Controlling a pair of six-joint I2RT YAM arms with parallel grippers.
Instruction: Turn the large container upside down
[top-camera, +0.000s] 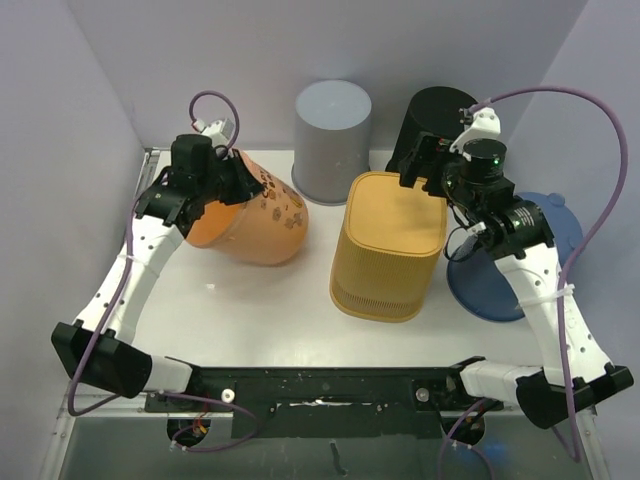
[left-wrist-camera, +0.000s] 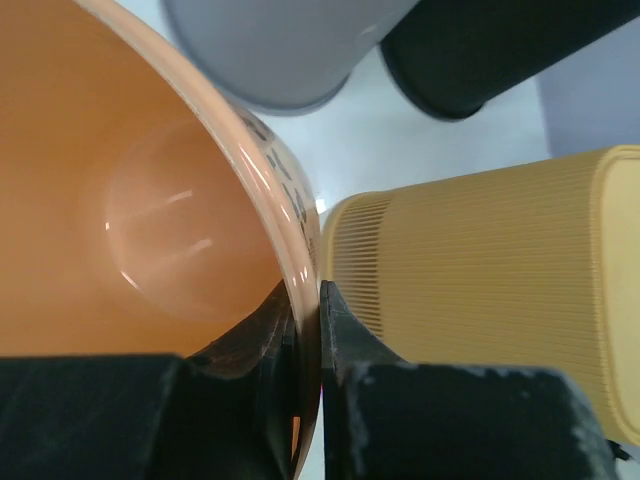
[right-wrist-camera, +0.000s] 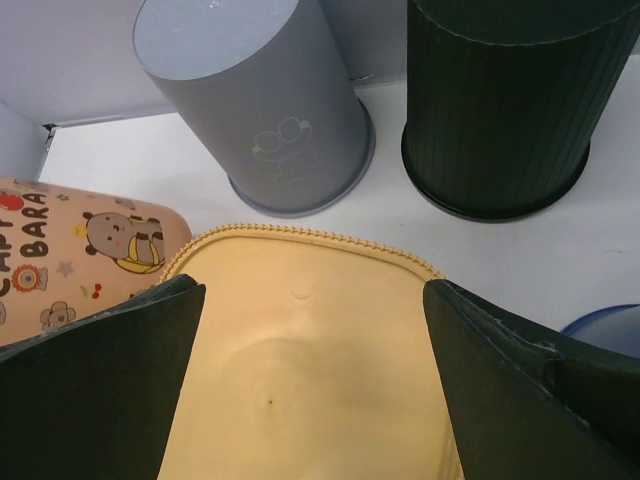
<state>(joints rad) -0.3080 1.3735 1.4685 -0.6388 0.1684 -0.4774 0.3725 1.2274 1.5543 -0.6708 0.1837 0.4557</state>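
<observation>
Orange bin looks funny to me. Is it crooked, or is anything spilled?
Yes. The orange bin is tipped sideways, its rim pinched by the left end effector, while the yellow bin, gray bin and black bin stand flat, bottoms up. Nothing looks spilled or broken.

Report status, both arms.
Left gripper shut on orange bin rim, bin tilted. Right gripper open over yellow bin. Grey bin close behind.
</observation>
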